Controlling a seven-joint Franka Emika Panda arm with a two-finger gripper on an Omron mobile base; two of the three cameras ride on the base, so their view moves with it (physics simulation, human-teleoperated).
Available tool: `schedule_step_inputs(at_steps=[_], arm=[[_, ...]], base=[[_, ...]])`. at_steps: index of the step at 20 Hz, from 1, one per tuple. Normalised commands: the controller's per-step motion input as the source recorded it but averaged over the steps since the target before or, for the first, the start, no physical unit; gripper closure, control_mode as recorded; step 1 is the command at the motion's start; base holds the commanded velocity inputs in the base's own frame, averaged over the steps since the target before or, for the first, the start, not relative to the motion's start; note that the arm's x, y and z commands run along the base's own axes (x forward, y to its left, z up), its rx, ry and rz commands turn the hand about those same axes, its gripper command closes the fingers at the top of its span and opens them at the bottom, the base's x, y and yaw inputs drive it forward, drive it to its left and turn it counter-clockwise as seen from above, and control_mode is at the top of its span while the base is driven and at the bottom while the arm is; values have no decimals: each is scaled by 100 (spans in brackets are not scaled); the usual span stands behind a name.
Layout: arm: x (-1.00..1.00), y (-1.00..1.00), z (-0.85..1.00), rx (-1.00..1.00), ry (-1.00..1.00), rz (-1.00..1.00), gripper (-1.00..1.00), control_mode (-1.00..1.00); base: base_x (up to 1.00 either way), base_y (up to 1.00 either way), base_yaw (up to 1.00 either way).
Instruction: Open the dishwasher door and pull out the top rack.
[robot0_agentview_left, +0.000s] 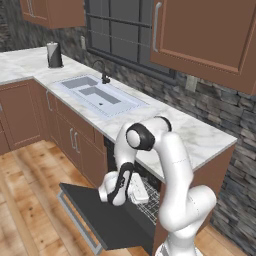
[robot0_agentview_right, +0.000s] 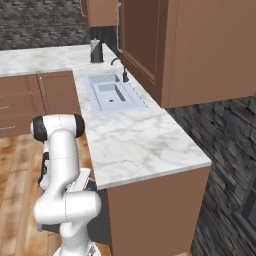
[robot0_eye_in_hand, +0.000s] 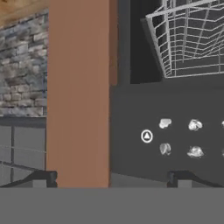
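The dishwasher door lies open and flat, a dark panel with its silver bar handle along the front edge. In the hand view the control panel above the opening shows small white control icons. White wire grid of the top rack shows in the dishwasher's mouth behind my arm, and its basket corner fills the upper right of the hand view. My gripper hangs low over the door's inner end, close to the rack. It is open, nothing between the fingertips.
A brown cabinet side panel stands right in front of the hand, with stone wall beyond it. Marble counter overhangs the dishwasher. The sink and brown lower cabinets lie to the left. Wooden floor surrounds the door.
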Motion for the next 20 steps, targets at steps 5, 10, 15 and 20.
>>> schedule_step_inputs(at_steps=[5,10,15,20], arm=[[33,0,-50,0,-7,0,-100,-100],[39,-2,-57,0,0,0,-100,-100],[36,0,-44,0,-1,0,-100,-100],[31,0,-33,0,-2,0,-100,-100]], base=[[0,0,0],[0,0,0],[0,0,0],[0,0,0]])
